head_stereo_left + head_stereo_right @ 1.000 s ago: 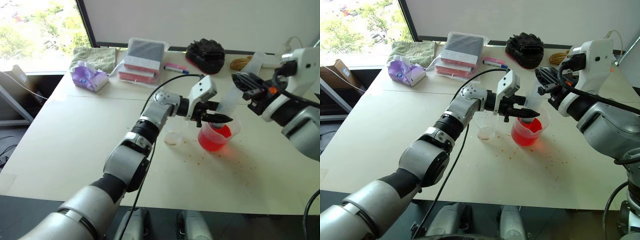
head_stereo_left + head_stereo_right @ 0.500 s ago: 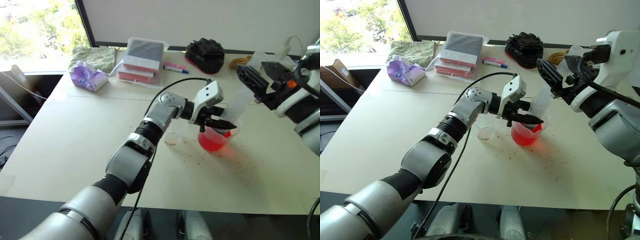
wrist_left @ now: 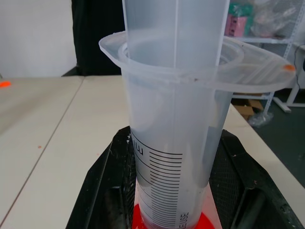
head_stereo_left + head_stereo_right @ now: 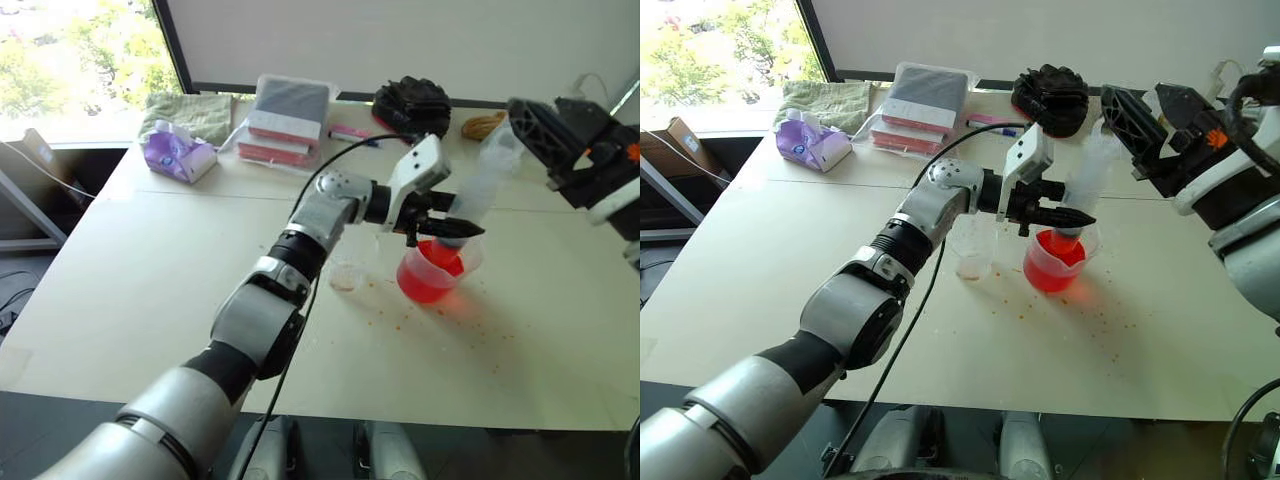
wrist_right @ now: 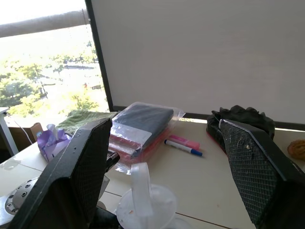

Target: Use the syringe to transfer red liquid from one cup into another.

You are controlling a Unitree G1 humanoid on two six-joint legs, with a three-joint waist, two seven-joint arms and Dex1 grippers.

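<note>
The syringe (image 4: 482, 183) stands tilted over the spouted beaker (image 4: 470, 262), which holds the red liquid (image 4: 428, 280). My left gripper (image 4: 455, 228) reaches in level from the left and is shut on the lower barrel. In the left wrist view the scale-marked barrel (image 3: 176, 119) sits between the black fingers (image 3: 102, 181), with red showing at its foot. My right gripper (image 4: 545, 140) hovers open above and to the right of the plunger top (image 5: 145, 205), apart from it. The small clear cup (image 4: 345, 275) stands just left of the beaker.
Red droplets (image 4: 440, 320) speckle the table in front of the beaker. Along the far edge lie a purple tissue pack (image 4: 178, 155), a green towel (image 4: 188, 112), bagged books (image 4: 285, 120), a marker pen (image 4: 350, 132), a black bundle (image 4: 412, 105) and a rope coil (image 4: 483, 125).
My right gripper has opened, let go of the plunger top, and drawn up and to the right. My left gripper has raised the syringe a little over the beaker.
</note>
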